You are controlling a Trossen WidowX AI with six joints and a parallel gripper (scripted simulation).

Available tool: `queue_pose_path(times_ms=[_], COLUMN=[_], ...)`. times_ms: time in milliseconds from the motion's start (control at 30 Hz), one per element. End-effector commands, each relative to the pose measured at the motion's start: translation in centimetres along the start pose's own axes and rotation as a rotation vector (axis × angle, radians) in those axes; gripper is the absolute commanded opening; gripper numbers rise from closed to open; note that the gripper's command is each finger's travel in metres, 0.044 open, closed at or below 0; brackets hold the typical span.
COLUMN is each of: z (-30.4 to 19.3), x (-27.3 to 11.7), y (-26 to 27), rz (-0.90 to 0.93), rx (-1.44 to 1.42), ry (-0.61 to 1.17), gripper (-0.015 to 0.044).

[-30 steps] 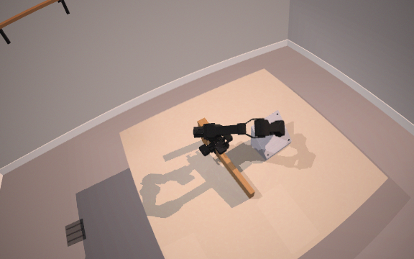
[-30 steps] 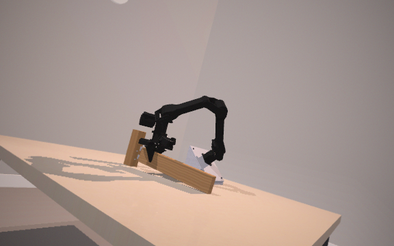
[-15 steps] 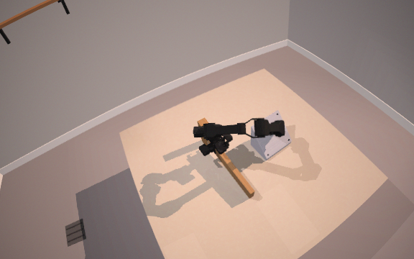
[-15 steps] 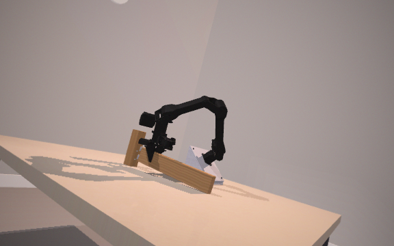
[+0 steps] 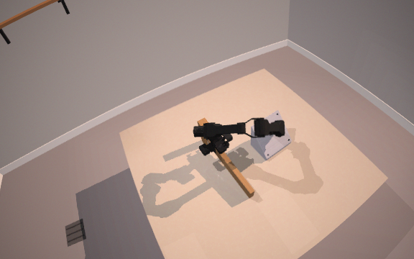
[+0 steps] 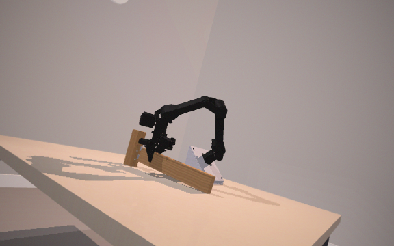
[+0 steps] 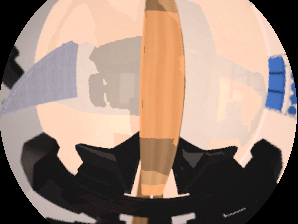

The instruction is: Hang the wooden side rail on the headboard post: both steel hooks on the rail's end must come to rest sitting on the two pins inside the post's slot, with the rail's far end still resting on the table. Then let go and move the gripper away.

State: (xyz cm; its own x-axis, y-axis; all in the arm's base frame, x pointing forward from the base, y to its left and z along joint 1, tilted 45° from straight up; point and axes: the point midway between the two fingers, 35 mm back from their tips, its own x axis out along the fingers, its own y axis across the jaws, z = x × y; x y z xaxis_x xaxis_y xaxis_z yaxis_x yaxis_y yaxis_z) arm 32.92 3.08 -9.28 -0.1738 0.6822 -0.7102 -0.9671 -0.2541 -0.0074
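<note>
The wooden side rail [image 5: 241, 178] [image 6: 183, 171] [image 7: 162, 75] slopes down from the post to its far end, which is on the table [image 5: 178, 108] [image 6: 269, 219]. My gripper [image 6: 150, 159] [image 7: 154, 131] is shut on the rail near its raised, post-side end. The headboard post [image 5: 202, 121] [image 6: 133, 148] stands upright right beside that end. Small bright metal parts show between post and rail end in the exterior view. Whether the hooks sit on the pins cannot be told, as the slot's inside is hidden. In the top view the arm covers the fingers and the rail's post-side end.
The arm's light grey wedge-shaped base [image 5: 269, 145] [image 6: 194, 158] [image 7: 60, 80] stands to one side of the rail. A blue object [image 7: 276, 82] shows at the wrist view's right edge. A wooden handrail [image 5: 24, 15] is on the far wall.
</note>
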Motion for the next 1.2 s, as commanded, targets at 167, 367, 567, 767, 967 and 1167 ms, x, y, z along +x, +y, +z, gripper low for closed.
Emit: queue_pose_path(times_ms=[167,367,567,767,967,1167], z=[-0.48,-0.53,-0.57,-0.62,-0.67,-0.71], x=[-0.41,-0.46,-0.5,-0.55,-0.59,-0.64], y=[-0.03,-0.07,-0.11,-0.15,-0.19,-0.23], rz=[-0.009,-0.009,-0.009,-0.009,-0.009,-0.009], rx=[0.0,0.0,0.0,0.0,0.0,0.0], ry=[0.008,0.008,0.008,0.008,0.008,0.008], gripper=[0.0,0.0,0.0,0.0,0.0,0.0])
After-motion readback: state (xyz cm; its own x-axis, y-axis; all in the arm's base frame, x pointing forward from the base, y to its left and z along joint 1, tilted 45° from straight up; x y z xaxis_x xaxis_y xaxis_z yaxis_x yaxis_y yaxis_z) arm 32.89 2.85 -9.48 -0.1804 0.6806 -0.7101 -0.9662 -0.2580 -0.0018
